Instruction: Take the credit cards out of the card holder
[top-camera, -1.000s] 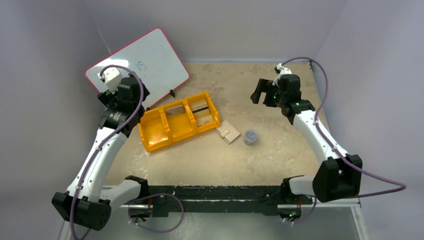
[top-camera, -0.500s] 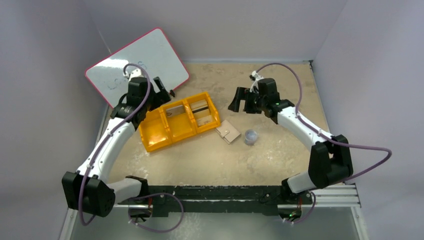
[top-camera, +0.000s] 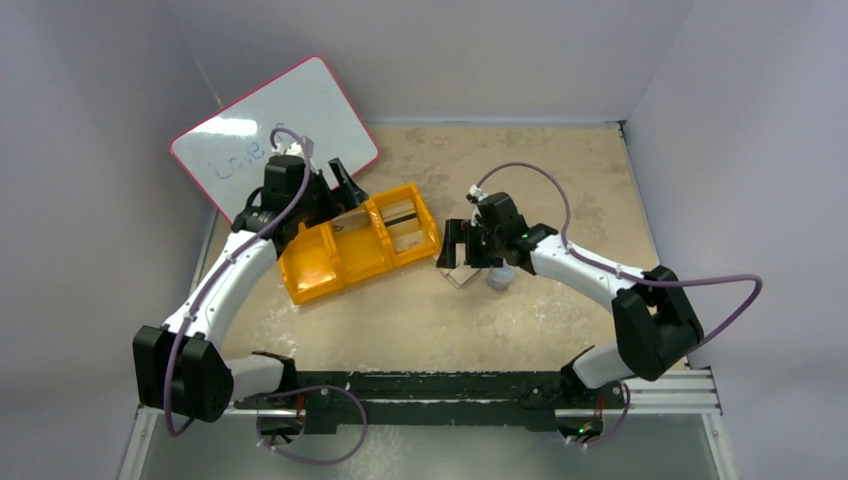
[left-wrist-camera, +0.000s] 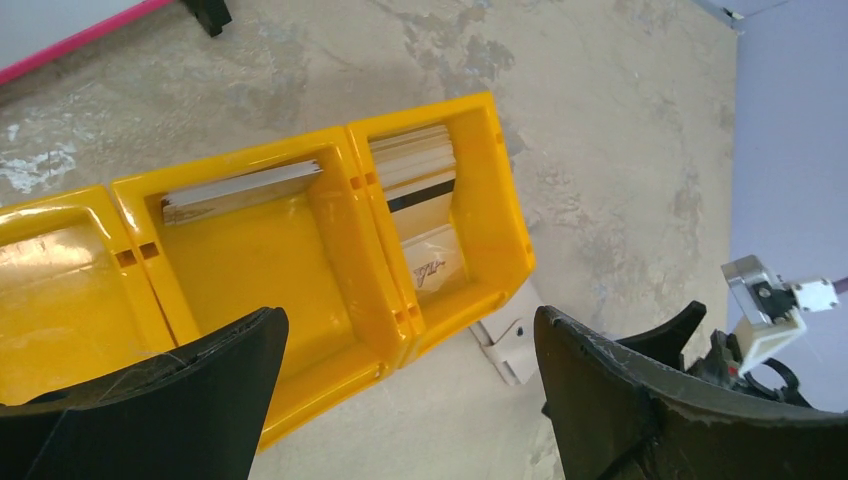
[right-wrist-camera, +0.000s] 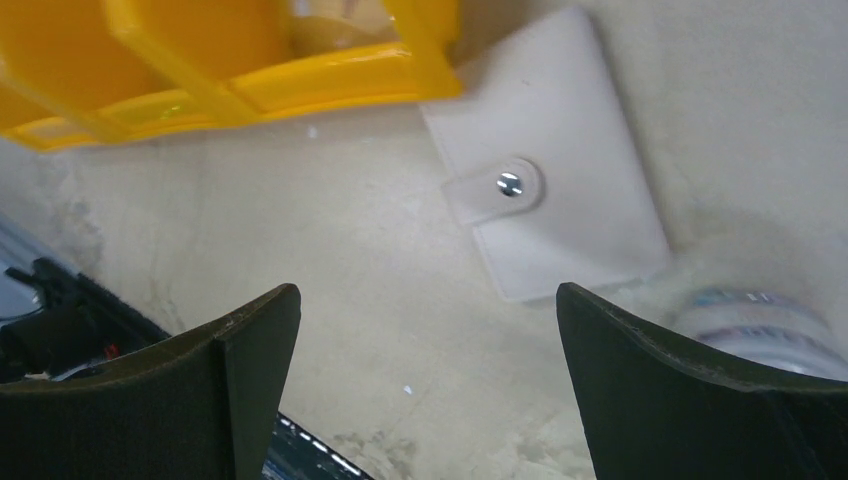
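Right wrist view: card holder (right-wrist-camera: 585, 205) lies between wide-spread right jaws, apparently untouched.

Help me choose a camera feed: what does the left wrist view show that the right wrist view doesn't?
Only left wrist: flat cards inside the yellow three-compartment plastic bin, plus the whiteboard's pink rim. Only right wrist: a small clear round jar. Both: the bin and the small pale snap-closed card holder.

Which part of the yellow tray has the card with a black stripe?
The end compartment beside the card holder. The middle compartment holds only a plain grey card; the far compartment looks empty.
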